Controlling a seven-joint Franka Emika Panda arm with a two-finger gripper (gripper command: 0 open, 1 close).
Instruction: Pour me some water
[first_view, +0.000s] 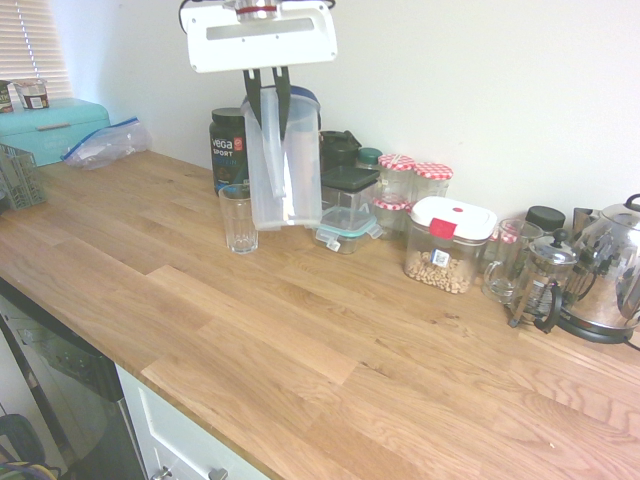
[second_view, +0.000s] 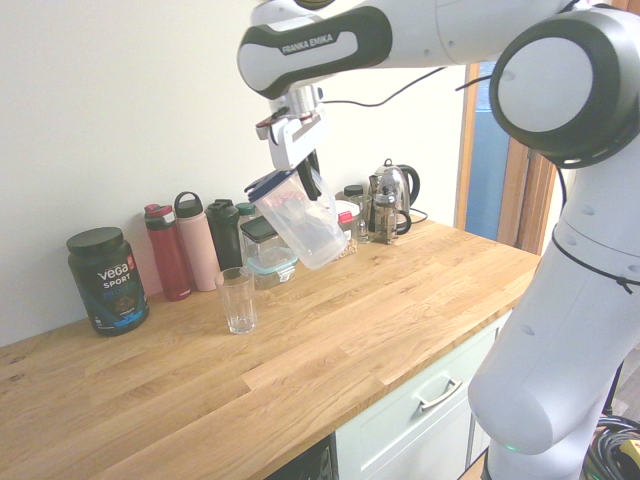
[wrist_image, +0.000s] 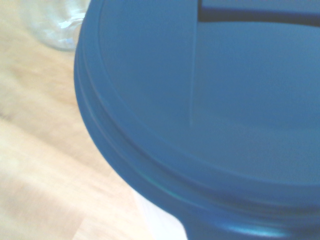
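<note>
Holding a clear plastic pitcher (first_view: 285, 165) with a blue lid (wrist_image: 210, 115) up off the wooden counter (first_view: 300, 330), gripper (first_view: 266, 92) pinched shut on the pitcher near its rim, fingers pointing down from above. Hanging just above and right beside the empty drinking glass (first_view: 238, 218), on the side toward the crowd of jars along the wall in the first exterior view; in the second exterior view, hovering above the glass and a little toward the kettle (second_view: 398, 190). Judging the pitcher as thin-walled, fairly stiff but liable to flex under a hard squeeze, smooth and probably slippery, and light unless well filled; not showing its water level clearly, so weight staying uncertain. Gripping high at the rim is likely leaving the body free to swing, so tipping slowly seems wise; taking hold near the top edge or a handle looks the only practical place for narrow fingers. Leaning already in the second exterior view: long axis running from lid, up and toward the glass side, down to the base, which is kicked out toward the kettle. Looking nearly upright in the first exterior view. Treating the glass as fragile and easy to knock, standing upright, mouth open upward, just in front of the dark Vega Sport tub (first_view: 228, 150).
</note>
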